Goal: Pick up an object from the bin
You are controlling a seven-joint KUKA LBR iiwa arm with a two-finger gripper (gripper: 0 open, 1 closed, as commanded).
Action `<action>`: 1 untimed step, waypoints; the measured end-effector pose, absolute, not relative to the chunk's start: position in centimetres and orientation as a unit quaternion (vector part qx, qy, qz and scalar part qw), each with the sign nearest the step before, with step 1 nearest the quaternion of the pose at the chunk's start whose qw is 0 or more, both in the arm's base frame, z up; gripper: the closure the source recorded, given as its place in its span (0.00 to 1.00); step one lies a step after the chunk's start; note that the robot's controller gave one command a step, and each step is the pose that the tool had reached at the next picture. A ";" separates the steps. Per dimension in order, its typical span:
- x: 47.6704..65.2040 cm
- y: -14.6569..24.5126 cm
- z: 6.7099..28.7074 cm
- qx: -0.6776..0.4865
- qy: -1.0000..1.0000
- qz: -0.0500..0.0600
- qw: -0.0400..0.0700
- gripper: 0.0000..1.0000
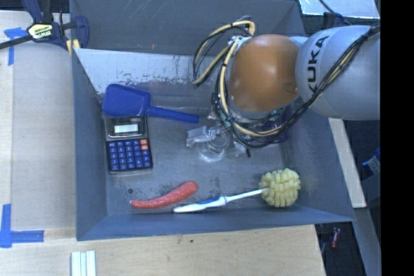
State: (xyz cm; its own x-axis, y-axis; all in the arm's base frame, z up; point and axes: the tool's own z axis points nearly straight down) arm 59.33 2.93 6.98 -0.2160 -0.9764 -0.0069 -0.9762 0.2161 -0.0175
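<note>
the tool (220,129) hangs low in the middle of the bin (90,139), right over a small clear, shiny thing (199,137) on the bin floor. i can't tell if it is released or clenched. a blue scoop (129,102) and calculator (128,144) lie to the left, a red pepper (165,197) and yellow-headed brush (279,187) by the front wall.

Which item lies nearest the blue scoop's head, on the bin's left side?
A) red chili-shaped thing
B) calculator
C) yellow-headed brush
B: the calculator lies right beside the blue scoop, while the red chili-shaped thing and yellow-headed brush lie along the bin's near wall.
</note>
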 end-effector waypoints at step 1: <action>61.6 -0.1 7.2 -0.488 0.873 -0.002 0.005 1.00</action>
State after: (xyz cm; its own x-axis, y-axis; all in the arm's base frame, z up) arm 61.59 -0.06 7.22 -0.5235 -0.8520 -0.0074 -0.8520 0.5235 -0.0093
